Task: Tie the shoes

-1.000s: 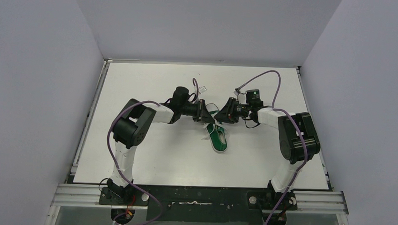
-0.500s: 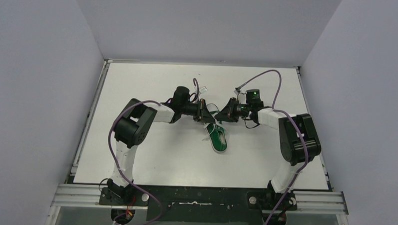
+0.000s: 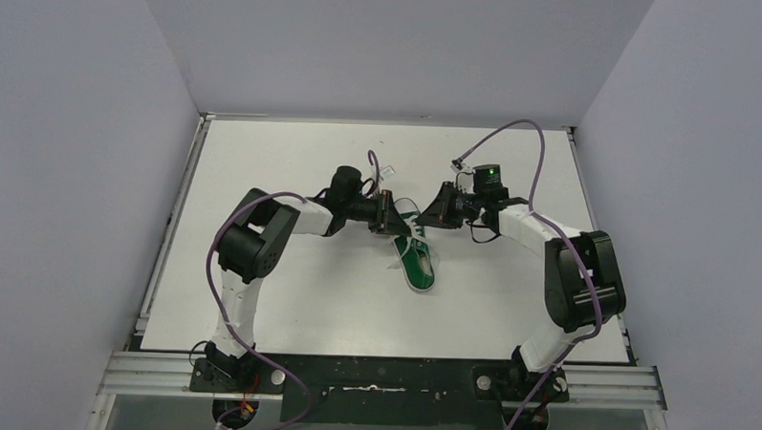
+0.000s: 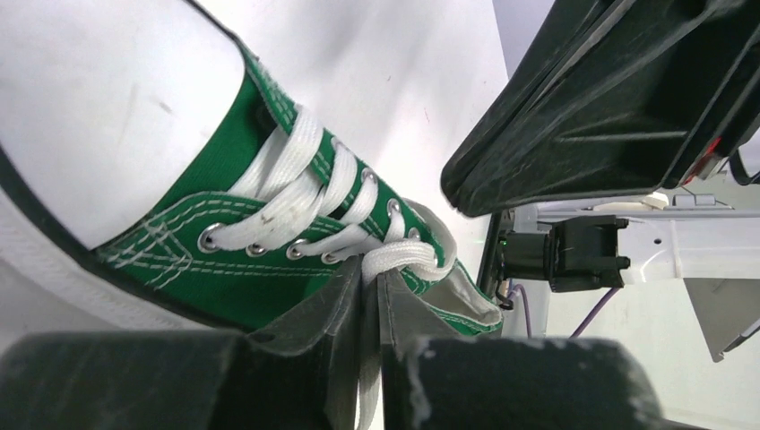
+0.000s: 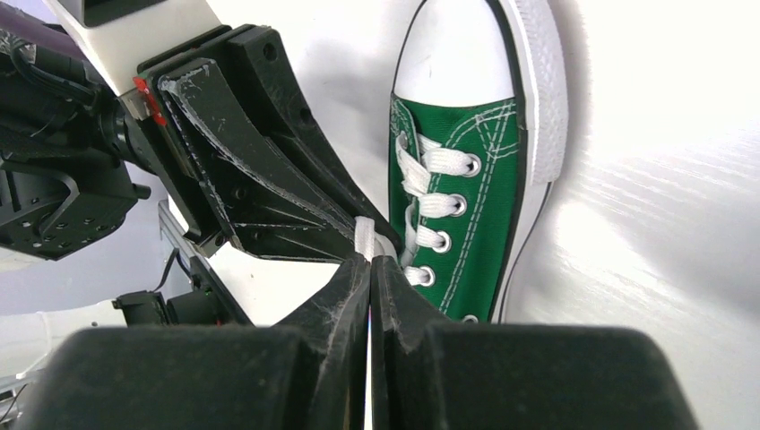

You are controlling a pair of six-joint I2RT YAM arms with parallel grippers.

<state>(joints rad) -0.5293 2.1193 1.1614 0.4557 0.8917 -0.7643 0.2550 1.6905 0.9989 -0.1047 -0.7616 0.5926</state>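
Note:
A small green canvas sneaker (image 3: 418, 264) with a white toe cap and white laces lies on the table, toe toward the far edge. It also shows in the left wrist view (image 4: 269, 233) and the right wrist view (image 5: 466, 188). My left gripper (image 3: 389, 218) is shut on a white lace (image 4: 394, 260) at the shoe's collar. My right gripper (image 3: 433, 213) is shut on the other lace end (image 5: 366, 235), just across from the left gripper's fingers (image 5: 269, 179). Both grippers sit close together above the shoe's laces.
The white table (image 3: 288, 298) has raised side rails and grey walls around it. Purple cables loop above both arms. A small white clip on a cable's end shows behind the left gripper.
The right arm's elbow and wrist have shifted a little to the right and up, drawing its lace. The left gripper and the shoe have hardly moved.

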